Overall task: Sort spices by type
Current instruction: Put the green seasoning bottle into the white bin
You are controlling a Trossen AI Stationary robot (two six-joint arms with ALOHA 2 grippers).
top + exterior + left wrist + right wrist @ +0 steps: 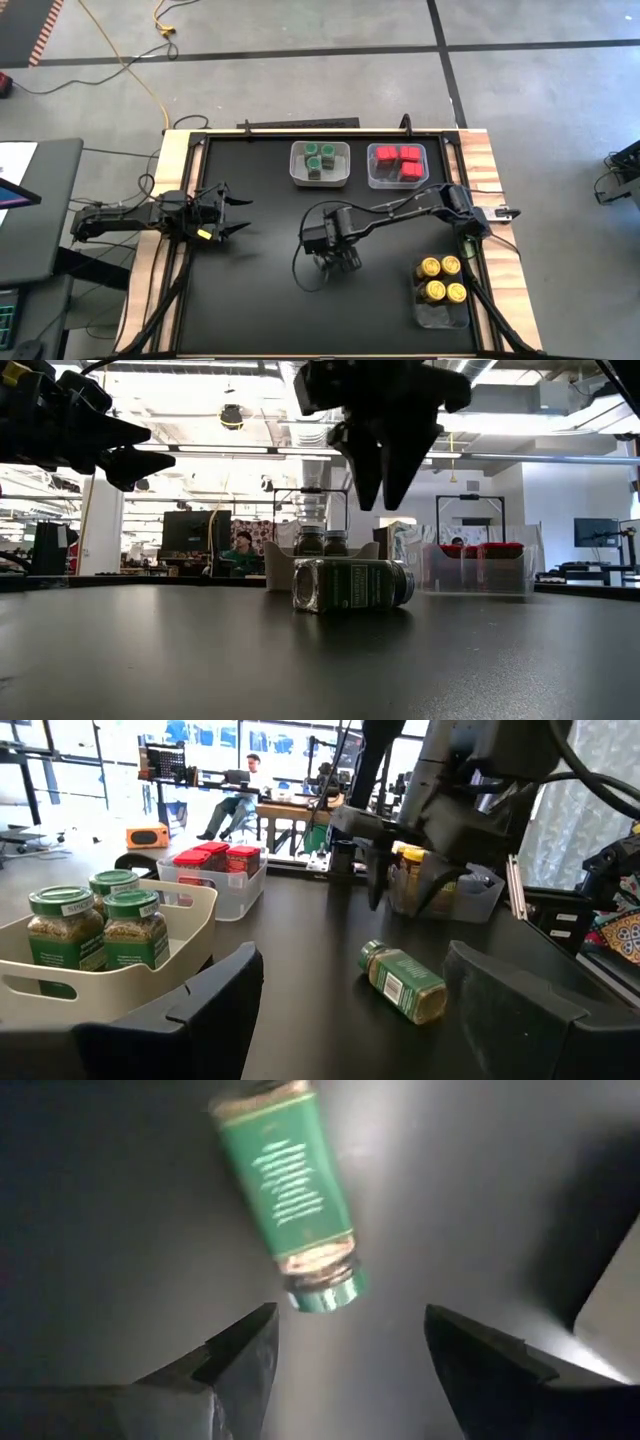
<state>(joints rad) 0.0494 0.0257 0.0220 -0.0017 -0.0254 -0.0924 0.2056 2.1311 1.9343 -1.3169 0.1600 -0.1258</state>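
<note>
Your right gripper (pixel 338 262) hangs over the middle of the black table (pixel 250 300), pointing down, jaws open and holding nothing. Directly under it 1 green-lidded jar (pixel 353 584) lies on its side on the table, not touched; in the right wrist view the jar (pixel 290 1190) sits just beyond the gap between the fingers (pixel 240 1355), lid end toward them. In the low view the fingertips are above the jar with clear space between. Your left gripper (pixel 232 214) waits at the left side of the table, jaws spread wide, empty, well apart from the jar. At the far edge, a white bin (pixel 298 176) holds 3 upright green-lidded jars (pixel 320 157); just right of it a clear bin (pixel 374 180) holds the red boxy containers (pixel 398 160), 3 as far as you can count from above. At the near right, another clear bin (pixel 440 316) holds 4 yellow-lidded jars (pixel 441 279) in a 2 by 2 block. Beyond the table a person (pixel 238 802) sits at a desk in the room.
</note>
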